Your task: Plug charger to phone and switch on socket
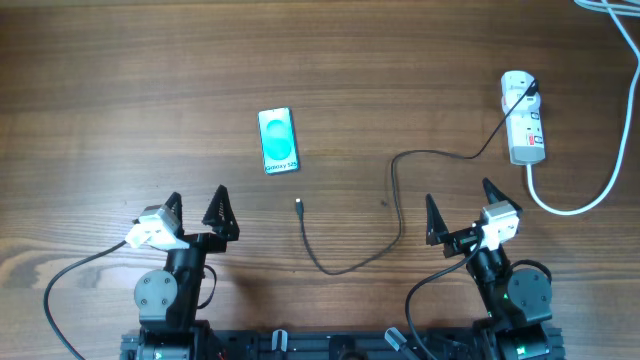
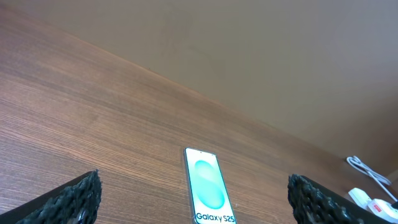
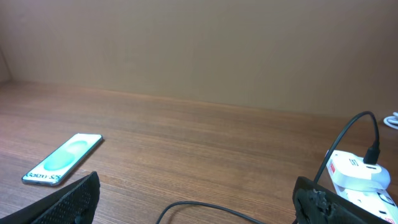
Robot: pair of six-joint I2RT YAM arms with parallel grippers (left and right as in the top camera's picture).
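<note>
The phone [image 1: 278,140] lies flat mid-table, cyan screen up, "Galaxy" text at its near edge; it also shows in the left wrist view [image 2: 208,194] and the right wrist view [image 3: 62,159]. The charger cable [image 1: 396,195] runs from the black plug in the socket [image 1: 523,130], loops toward the front, and ends in a small connector [image 1: 299,204] lying below the phone. The socket also shows in the right wrist view [image 3: 360,175]. My left gripper [image 1: 195,206] is open and empty, front-left of the phone. My right gripper [image 1: 458,202] is open and empty, right of the cable loop.
A thicker white power cord [image 1: 600,190] curves from the socket's near end along the right edge and off the top right corner. The wooden table [image 1: 120,100] spreads across the whole view.
</note>
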